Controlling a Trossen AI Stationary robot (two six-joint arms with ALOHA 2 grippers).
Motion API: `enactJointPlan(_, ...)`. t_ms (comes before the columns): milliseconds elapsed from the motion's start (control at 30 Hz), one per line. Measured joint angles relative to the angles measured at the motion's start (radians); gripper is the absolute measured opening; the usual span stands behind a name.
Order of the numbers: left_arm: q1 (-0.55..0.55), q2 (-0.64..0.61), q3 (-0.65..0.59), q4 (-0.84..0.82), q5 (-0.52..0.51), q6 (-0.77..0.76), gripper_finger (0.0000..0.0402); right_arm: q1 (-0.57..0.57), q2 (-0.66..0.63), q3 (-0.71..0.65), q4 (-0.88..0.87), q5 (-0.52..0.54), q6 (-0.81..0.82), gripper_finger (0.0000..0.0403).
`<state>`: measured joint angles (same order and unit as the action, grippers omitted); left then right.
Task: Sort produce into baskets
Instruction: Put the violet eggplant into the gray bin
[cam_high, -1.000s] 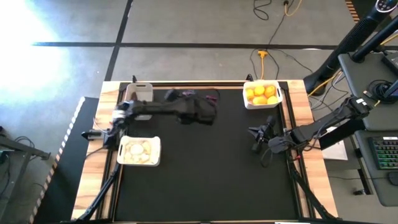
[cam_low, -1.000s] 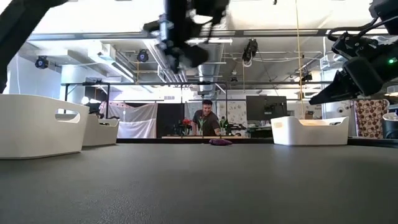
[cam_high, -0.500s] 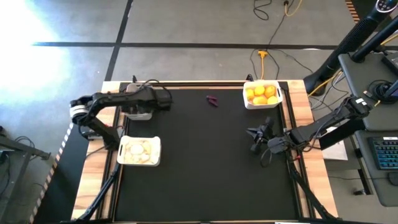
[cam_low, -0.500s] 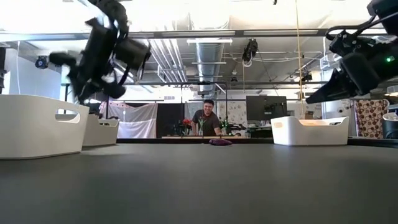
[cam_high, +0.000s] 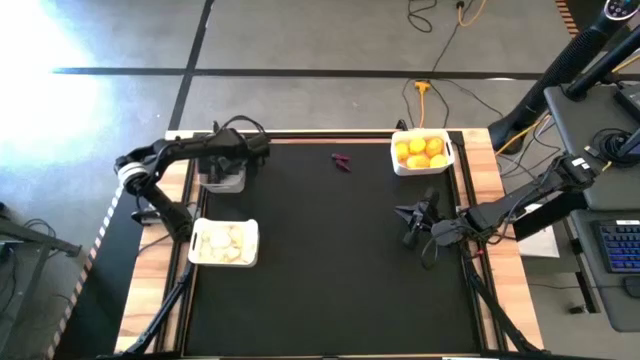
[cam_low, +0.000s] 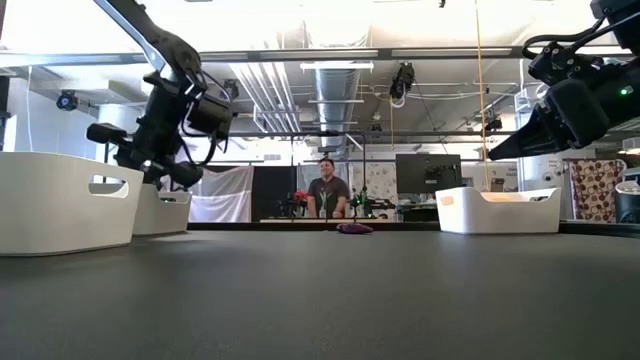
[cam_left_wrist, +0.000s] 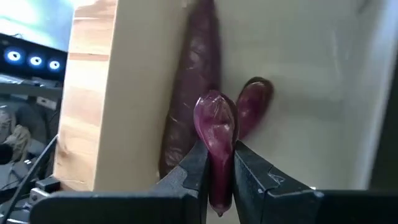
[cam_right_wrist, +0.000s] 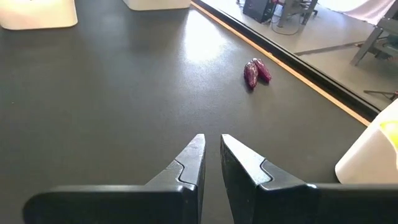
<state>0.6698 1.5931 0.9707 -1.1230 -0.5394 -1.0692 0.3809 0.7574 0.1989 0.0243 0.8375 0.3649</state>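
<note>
Overhead, citrus (cam_high: 421, 151) in white basket (cam_high: 448, 160) (full), garlic (cam_high: 221, 240) in another (cam_high: 251, 243)

**Around the work area**

A black mat (cam_high: 330, 280) covers the desk (cam_high: 485, 150) with its wooden border. Yellow cable (cam_high: 421, 88) trails over the grey floor (cam_high: 300, 100). A person (cam_low: 325, 193) stands far behind, near monitors (cam_low: 428, 172).

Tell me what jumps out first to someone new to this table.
The left gripper, shut on a purple eggplant piece, hangs over the greyish basket at the far left corner. Bright citrus fills the white basket at far right, and two purple pieces lie loose on the mat.
</note>
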Motion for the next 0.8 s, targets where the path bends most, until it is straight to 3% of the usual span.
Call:
enactJointPlan(167, 0.026, 0.033, 0.006, 0.002, -0.01, 0.06, 0.0046, 0.0, 0.0, -0.001, 0.0, -0.001, -0.01, 0.0043)
enactJointPlan(433, 0.018, 0.042, 0.031, -0.042, 0.028, 0.14, 0.0139, 0.0, 0.0, -0.002, -0.001, -0.003, -0.01, 0.0043)
enactJointPlan(667, -0.049, 0.042, 0.193, -0.142, 0.059, 0.256, 0.0193, 0.0, 0.0, -0.002, 0.0, -0.003, -0.01, 0.0043)
enactJointPlan(800, -0.137, 0.041, 0.296, -0.064, 0.059, 0.285, 0.0198, 0.0, 0.0, -0.002, 0.004, -0.002, -0.01, 0.0043)
